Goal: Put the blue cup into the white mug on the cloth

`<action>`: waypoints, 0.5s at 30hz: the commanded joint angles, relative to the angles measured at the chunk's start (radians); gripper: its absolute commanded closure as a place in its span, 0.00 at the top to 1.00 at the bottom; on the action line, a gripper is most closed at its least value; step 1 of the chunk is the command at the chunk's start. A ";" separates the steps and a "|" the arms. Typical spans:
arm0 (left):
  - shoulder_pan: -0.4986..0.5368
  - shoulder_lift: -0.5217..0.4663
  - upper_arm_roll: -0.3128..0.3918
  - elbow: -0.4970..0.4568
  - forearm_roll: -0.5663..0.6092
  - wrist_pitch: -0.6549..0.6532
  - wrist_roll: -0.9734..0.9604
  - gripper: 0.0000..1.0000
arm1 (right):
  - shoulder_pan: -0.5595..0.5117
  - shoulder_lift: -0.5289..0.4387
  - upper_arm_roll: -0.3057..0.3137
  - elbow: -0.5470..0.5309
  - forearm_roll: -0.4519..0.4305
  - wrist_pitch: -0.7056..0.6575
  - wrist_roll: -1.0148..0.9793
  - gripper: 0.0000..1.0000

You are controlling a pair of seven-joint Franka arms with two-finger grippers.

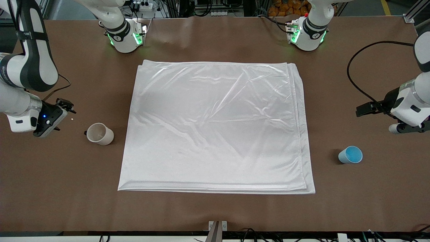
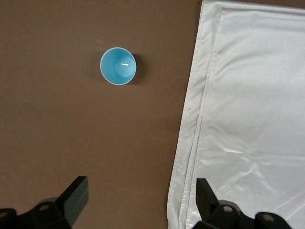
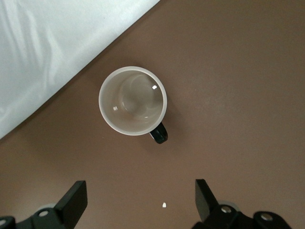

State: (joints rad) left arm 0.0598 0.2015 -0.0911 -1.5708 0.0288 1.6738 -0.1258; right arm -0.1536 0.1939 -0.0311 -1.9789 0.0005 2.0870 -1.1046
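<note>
We note the small light-blue tapered cup [image 1: 350, 155], handleless and brighter blue inside, standing upright and mouth-up on the bare brown table [image 1: 215, 211], off the cloth at the left arm's end. The left gripper [image 2: 142, 200] hangs above the table near it, not directly over it; in the left wrist view the cup [image 2: 118, 66] sits ahead of the fingertips and apart from them. Its fingers [image 2: 76, 193] are spread wide with nothing between them, which we read as a stance ready to come down around the cup's wall.

The cream round mug with the small black handle [image 1: 99, 133] stands upright on bare table too, just beside the cloth's edge at the right arm's end. The right gripper [image 3: 141, 200] hovers above the table close by; in its wrist view the mug [image 3: 133, 100] lies ahead of the spread, empty fingers [image 3: 75, 195], the handle turned toward the gripper. A small pale crumb [image 3: 163, 205] lies on the table between mug and fingers.

The large white, slightly shiny, wrinkled cloth [image 1: 215, 124], folded in layers, lies flat between the two vessels with nothing on it.

Our judgement: nothing of the task is done yet. Each arm is posted by the vessel at its own end, so the mug likely needs carrying onto the cloth before the cup goes into it. The mug is a little wider than the cup, so nesting should work if the cup comes down upright and centred.
</note>
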 commanded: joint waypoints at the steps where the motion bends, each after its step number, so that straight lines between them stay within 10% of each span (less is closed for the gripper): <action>1: 0.014 0.065 -0.004 0.018 0.072 0.047 -0.012 1.00 | -0.020 0.050 0.008 0.008 0.024 0.051 -0.122 1.00; 15: 0.040 0.196 -0.003 0.020 0.122 0.167 0.006 1.00 | -0.012 0.140 0.010 0.008 0.024 0.162 -0.317 1.00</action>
State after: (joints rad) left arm 0.0860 0.3657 -0.0887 -1.5706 0.1238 1.8214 -0.1248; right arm -0.1620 0.3022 -0.0270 -1.9790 0.0033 2.2163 -1.3401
